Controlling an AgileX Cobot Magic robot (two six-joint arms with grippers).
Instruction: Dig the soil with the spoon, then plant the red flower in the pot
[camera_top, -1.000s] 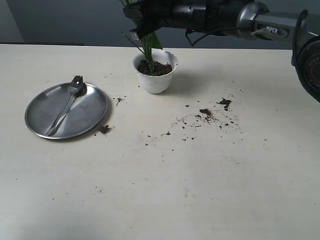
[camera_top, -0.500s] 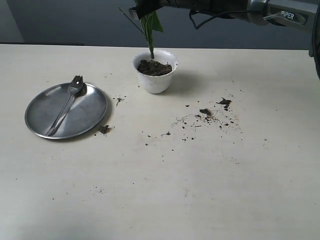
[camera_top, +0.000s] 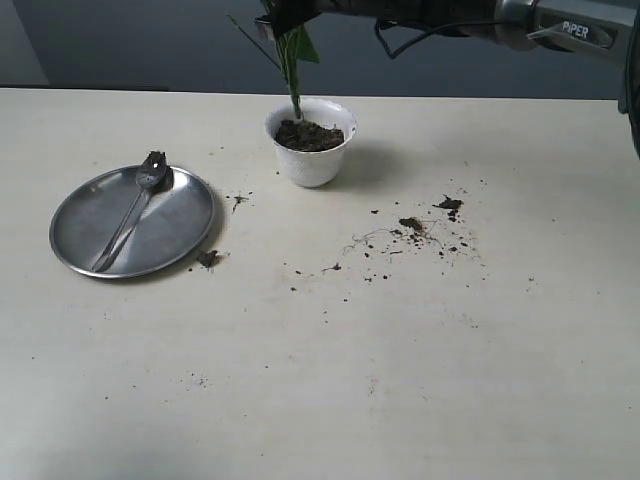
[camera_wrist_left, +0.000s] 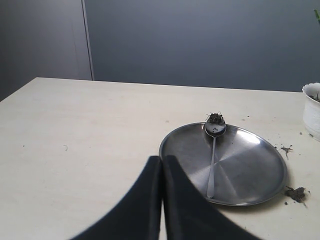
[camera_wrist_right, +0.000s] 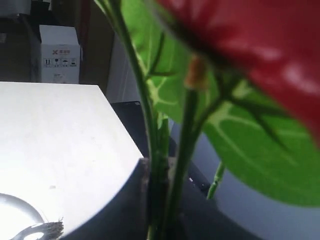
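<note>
So the right gripper (camera_top: 284, 21) is up at the top edge of the exterior view, nearly shut and pinching the flower (camera_top: 294, 70) by its green stems. In the right wrist view you can see the dark fingers (camera_wrist_right: 131, 200) squeezed in on the stems from both sides, with the leaves and a blurry red bloom filling most of the shot. The stems run straight down from the grip and their lower end hangs just above the soil (camera_top: 308, 135) inside the pot (camera_top: 312, 160), with the flower held roughly upright by the gripper. The right arm (camera_top: 440, 12) comes in from the right, stretched out about level, well above the table (camera_top: 330, 380), with the gripper ending right over the pot. The left gripper (camera_wrist_left: 161, 200) only shows in its own wrist view: jaws pressed together, nothing in them, hanging over the table just short of the plate (camera_top: 175, 225). The spoon (camera_top: 130, 215) lies on the plate with a bit of dirt by its bowl. Some crumbs (camera_top: 411, 224) are scattered to the right of the pot.
</note>
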